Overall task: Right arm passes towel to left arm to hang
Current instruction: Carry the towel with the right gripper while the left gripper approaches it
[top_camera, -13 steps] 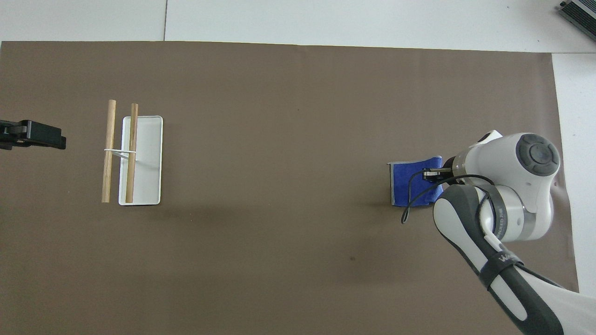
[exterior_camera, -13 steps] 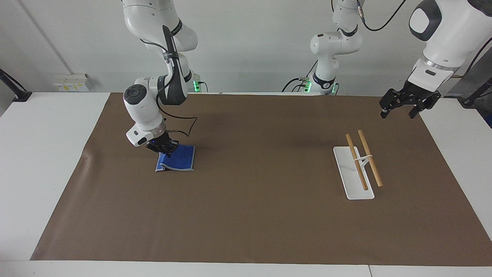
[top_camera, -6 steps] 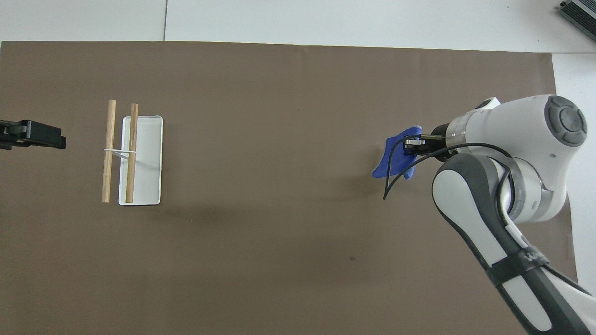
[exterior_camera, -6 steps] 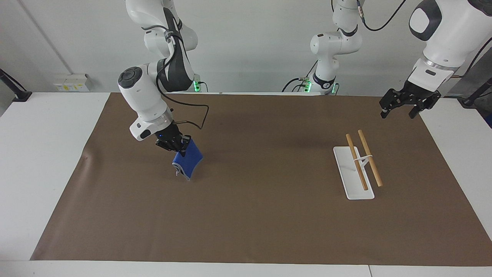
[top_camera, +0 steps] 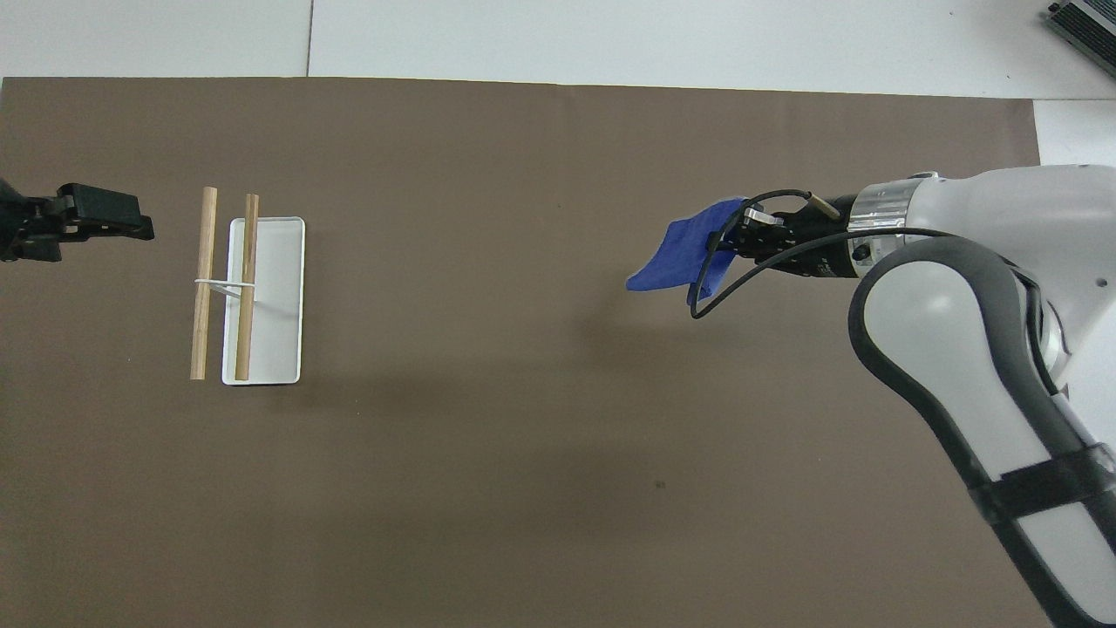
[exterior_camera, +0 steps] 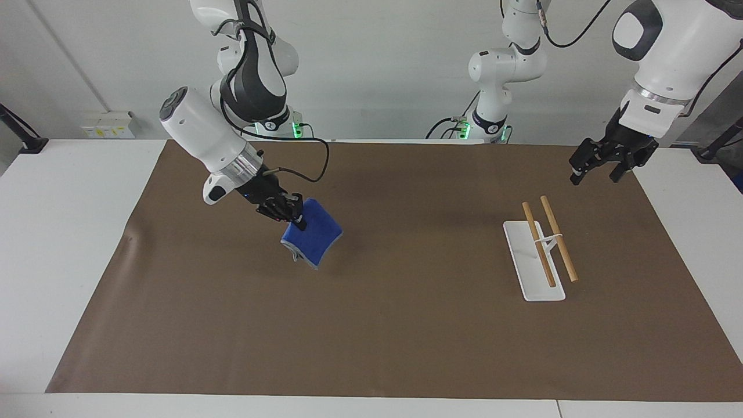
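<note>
Two arms shared the job, and only one was busy. The right gripper [exterior_camera: 290, 213] had its fingers pinched shut on one edge of the towel [exterior_camera: 313, 237], which hung clear of the brown mat [exterior_camera: 371, 325] toward the right arm's end of the table, folded over itself and drooping below the grip. Holding it by an edge left most of the cloth free, which I judged would give the other arm something to take hold of. The wrist was tipped toward the middle of the table, a sensible lean for a handover.

The left gripper [exterior_camera: 598, 166] hung in the air with its fingers spread apart and empty, above the mat's edge near the rack [exterior_camera: 537, 273], apparently waiting to receive. The rack's white base stood on the mat at the left arm's end, its two wooden rods [exterior_camera: 548, 241] bare, well apart from the towel. Nothing had been handed across or hung yet.
</note>
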`<action>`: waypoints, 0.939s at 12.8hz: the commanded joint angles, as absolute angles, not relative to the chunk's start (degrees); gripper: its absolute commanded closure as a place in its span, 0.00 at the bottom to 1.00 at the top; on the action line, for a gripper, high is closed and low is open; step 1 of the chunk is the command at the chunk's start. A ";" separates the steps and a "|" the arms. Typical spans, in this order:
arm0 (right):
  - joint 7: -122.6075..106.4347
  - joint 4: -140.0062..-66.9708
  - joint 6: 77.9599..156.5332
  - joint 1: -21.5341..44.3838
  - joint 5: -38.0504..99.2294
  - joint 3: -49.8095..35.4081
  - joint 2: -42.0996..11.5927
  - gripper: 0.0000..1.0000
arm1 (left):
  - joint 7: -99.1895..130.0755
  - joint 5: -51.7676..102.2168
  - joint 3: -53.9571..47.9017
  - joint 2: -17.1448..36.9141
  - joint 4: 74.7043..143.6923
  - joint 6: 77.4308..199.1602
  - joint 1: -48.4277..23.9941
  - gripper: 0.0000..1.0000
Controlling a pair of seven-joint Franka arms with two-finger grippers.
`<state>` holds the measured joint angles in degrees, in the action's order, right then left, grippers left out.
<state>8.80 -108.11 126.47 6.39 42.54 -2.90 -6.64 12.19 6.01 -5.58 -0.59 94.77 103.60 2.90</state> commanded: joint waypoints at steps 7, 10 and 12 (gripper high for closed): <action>9.76 -109.69 143.94 17.12 73.01 -3.96 -9.31 1.00 | 48.39 9.58 -9.13 -5.01 109.06 131.10 -2.46 0.00; 9.67 -109.69 147.39 20.04 79.09 -4.04 -9.58 1.00 | 60.52 9.58 -12.73 -4.57 112.49 140.24 -2.55 0.00; 9.76 -109.60 147.65 21.17 82.42 -4.22 -9.49 1.00 | 67.64 9.58 -14.32 -3.78 114.16 145.78 -2.64 0.00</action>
<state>8.95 -109.42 146.81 20.91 79.17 -3.59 -9.91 62.42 8.76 -13.74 -2.82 110.93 140.84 -2.24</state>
